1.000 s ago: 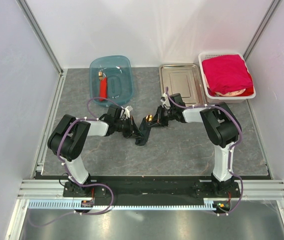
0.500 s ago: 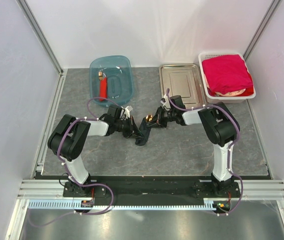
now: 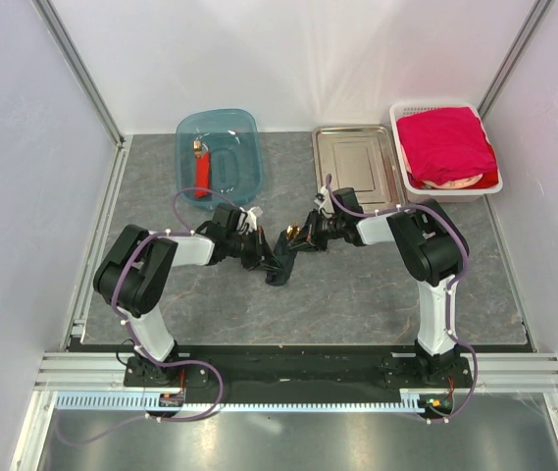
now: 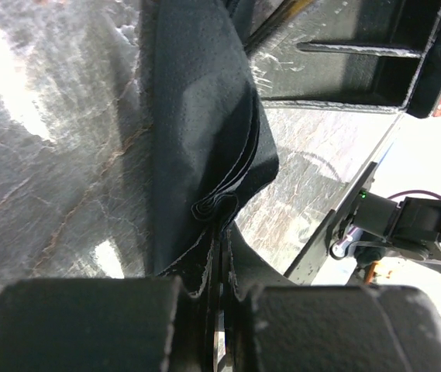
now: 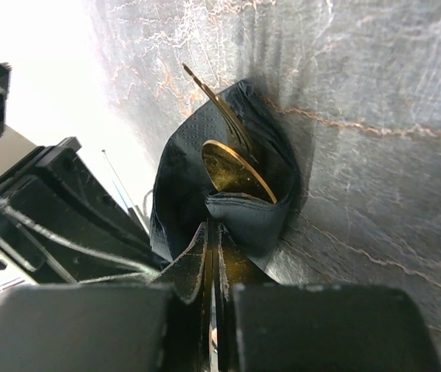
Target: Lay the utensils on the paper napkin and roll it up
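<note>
Rolling stage, by the look of it. The paper napkin (image 3: 279, 265) is already bunched into a loose black tube around the utensils (image 3: 293, 233), sitting mid-worktop between the two arms and well away from the far edge.

Left gripper (image 3: 259, 253) has its fingers pinched together on a layered fold of the napkin; the left wrist view shows the stacked paper edges going right in between them. Right gripper (image 3: 305, 238) is clamped on the other end, right where a gold spoon bowl and a slimmer gold piece poke out of the open mouth. I honestly can't tell how many pieces are inside, since the wrap hides the rest.

The bundle's long axis runs diagonally, with the near end toward the left arm's side and the gold ends pointing toward the far right corner.

My take on doing this bit well:
- Hold both pinches firm and turn them the same way, so the paper tightens instead of twisting or tearing.
- Keep the tube down near the worktop.
- Watch that open end, because slick cutlery could slide straight out if it tips downhill.
</note>
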Motion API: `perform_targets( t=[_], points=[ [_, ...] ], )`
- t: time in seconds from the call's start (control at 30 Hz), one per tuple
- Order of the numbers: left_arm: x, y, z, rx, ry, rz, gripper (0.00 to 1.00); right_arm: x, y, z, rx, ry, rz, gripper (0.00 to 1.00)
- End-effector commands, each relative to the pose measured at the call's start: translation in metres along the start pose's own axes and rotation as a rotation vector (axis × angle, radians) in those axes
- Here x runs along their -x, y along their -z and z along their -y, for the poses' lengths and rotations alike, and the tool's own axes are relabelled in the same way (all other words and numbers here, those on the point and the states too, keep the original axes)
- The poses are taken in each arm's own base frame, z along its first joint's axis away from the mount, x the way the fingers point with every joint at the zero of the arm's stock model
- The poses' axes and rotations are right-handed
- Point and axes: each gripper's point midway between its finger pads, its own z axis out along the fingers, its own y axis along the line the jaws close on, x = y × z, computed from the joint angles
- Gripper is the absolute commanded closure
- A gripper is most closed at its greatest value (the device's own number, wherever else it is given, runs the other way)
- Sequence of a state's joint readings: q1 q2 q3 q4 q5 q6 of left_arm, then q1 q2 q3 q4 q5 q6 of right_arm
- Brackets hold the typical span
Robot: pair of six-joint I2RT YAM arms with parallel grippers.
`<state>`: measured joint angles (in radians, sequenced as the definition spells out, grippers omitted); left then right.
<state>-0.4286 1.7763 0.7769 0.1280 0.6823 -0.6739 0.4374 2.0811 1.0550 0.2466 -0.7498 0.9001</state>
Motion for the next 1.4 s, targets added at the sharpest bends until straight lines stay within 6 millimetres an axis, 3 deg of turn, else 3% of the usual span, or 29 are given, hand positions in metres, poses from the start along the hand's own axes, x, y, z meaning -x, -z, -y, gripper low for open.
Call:
perform_targets(
  t=[0.0, 0.27, 0.63, 1.1, 1.37],
  points=[
    [0.016, 0.006, 0.027, -0.027, -0.13, 0.064, 0.98, -0.018, -0.008, 0.068, -0.23, -0.051, -0.008, 1.0],
    [0.014, 0.004, 0.057, -0.113, -0.137, 0.057, 0.98, -0.021, -0.007, 0.079, -0.281, -0.058, -0.001, 1.0],
    [-0.001, -0.02, 0.064, -0.168, -0.112, 0.029, 0.98, -0.024, -0.007, 0.085, -0.304, -0.065, 0.002, 1.0],
    [-0.025, -0.052, 0.026, -0.143, -0.052, -0.001, 0.98, -0.027, -0.006, 0.089, -0.314, -0.079, -0.002, 1.0],
    [-0.038, -0.06, -0.003, -0.075, -0.004, -0.028, 0.98, -0.02, -0.002, 0.076, -0.311, -0.018, -0.013, 1.0]
  ],
)
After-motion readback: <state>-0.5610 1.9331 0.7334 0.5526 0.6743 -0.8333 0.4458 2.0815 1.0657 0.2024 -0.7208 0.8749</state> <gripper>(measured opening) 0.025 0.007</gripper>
